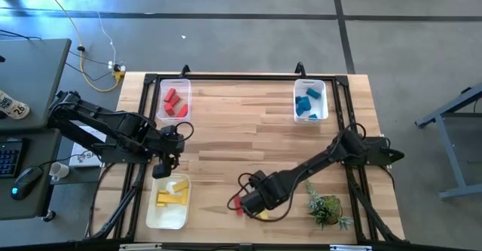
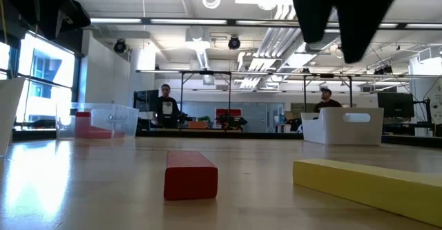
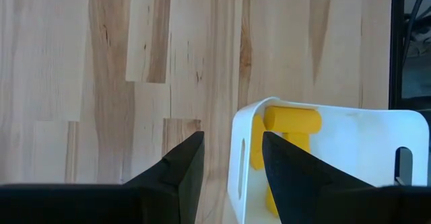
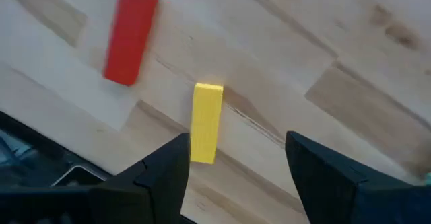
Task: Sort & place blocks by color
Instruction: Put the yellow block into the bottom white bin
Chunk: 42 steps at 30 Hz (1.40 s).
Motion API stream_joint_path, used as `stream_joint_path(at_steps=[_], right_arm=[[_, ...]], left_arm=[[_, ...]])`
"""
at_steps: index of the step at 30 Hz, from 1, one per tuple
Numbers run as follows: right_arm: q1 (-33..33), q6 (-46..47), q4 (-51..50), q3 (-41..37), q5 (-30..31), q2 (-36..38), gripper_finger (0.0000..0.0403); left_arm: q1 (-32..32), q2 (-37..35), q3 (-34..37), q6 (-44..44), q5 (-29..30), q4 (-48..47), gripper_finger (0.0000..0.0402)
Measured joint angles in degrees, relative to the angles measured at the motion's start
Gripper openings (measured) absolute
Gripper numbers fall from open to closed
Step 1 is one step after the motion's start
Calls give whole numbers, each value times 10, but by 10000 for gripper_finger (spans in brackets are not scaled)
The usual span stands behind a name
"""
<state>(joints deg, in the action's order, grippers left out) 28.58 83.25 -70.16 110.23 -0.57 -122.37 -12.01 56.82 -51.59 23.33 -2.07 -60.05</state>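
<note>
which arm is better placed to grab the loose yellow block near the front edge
Right. The right gripper hangs open almost over the yellow block, with the red block beside it. The left gripper is open at the rim of the yellow bin, farther off.

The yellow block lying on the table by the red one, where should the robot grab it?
Probably across the middle of the yellow block, fingers on its two long sides, coming from above. It lies flat, and the open right gripper is nearby. The red block lies apart, clear.

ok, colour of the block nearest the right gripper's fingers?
Yellow: the yellow bar lies just ahead of the open right gripper, clearest in the right wrist view.
</note>
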Motion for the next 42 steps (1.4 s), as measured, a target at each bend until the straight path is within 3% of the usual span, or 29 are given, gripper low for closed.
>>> stream_joint_path(at_steps=[14,37,42], right_arm=[[13,110,241,-153,-77,0,227],[15,129,202,-151,-91,-53,225],[15,144,165,-151,-68,-54,199]], left_arm=[[0,0,0,2,0,0,136],[0,0,0,0,15,0,138],[0,0,0,0,15,0,136]])
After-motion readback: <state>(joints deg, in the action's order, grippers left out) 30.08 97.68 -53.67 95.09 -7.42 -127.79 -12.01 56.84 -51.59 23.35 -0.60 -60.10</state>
